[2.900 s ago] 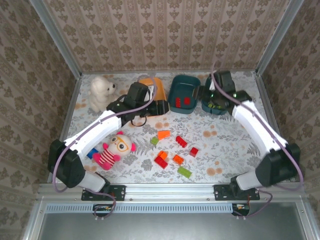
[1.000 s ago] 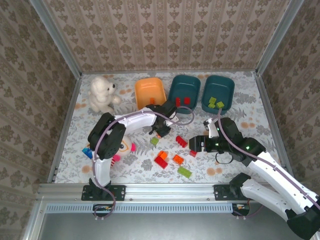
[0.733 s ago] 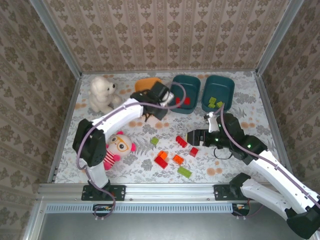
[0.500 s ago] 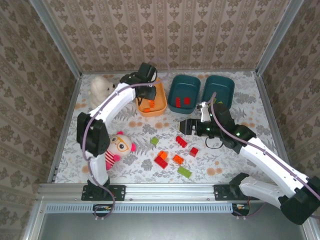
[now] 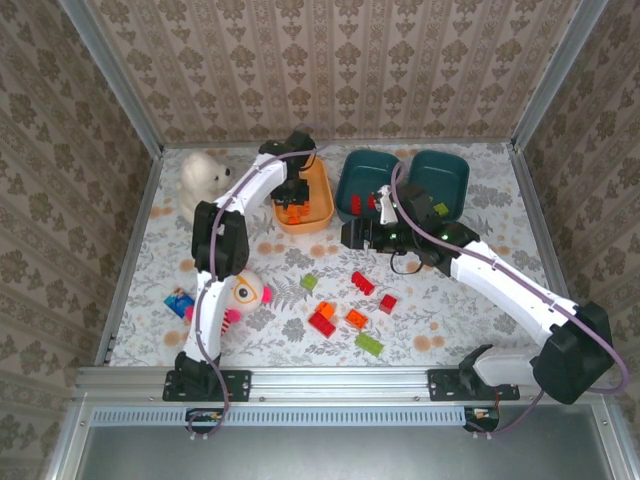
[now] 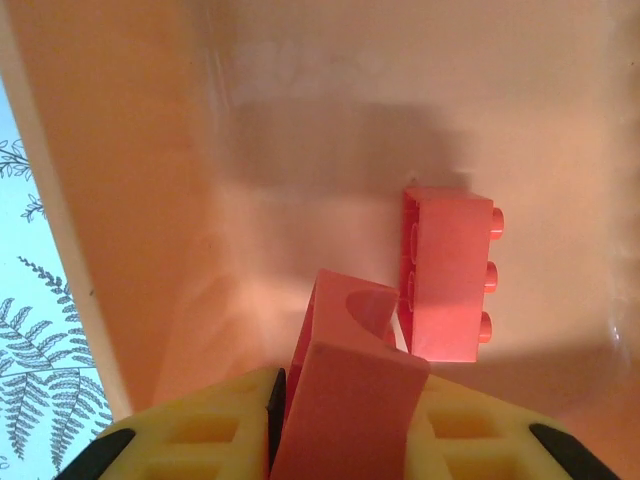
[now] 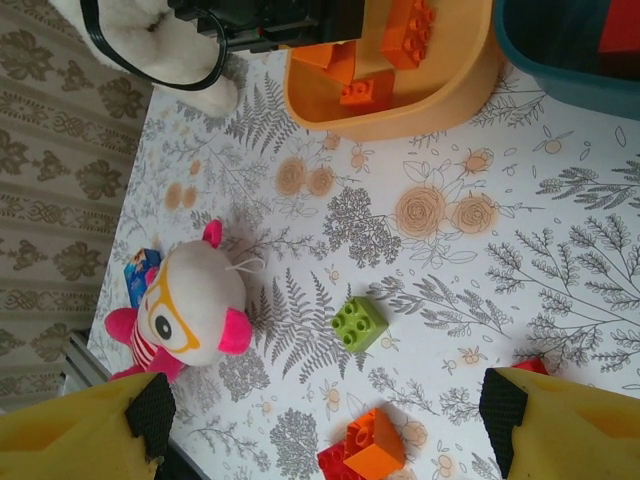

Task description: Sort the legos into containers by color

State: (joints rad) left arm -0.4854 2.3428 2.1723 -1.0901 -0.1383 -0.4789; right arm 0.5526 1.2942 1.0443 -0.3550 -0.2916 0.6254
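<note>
My left gripper (image 5: 292, 206) reaches down into the orange container (image 5: 320, 200), shut on an orange lego (image 6: 345, 385). A second orange lego (image 6: 450, 275) lies on the tub floor just ahead of it. My right gripper (image 5: 350, 236) hangs open and empty above the table in front of the middle teal container (image 5: 365, 168). Below its fingers (image 7: 80, 430) lie a green lego (image 7: 358, 323) and an orange lego (image 7: 370, 455) stacked on a red one. Red legos (image 5: 362, 283) and a green one (image 5: 369, 344) are scattered mid-table. The right teal container (image 5: 447, 170) holds green legos (image 5: 440, 209).
A white plush bear (image 5: 200, 178) sits at the back left. A pink striped plush (image 5: 240, 292) lies front left of the loose legos, with a small blue toy (image 5: 179, 300) beside it. Patterned walls enclose the table on three sides.
My left arm carried the orange lego from mid-table back into the orange container. My right arm swung from the front right toward the teal containers and its jaws widened.
</note>
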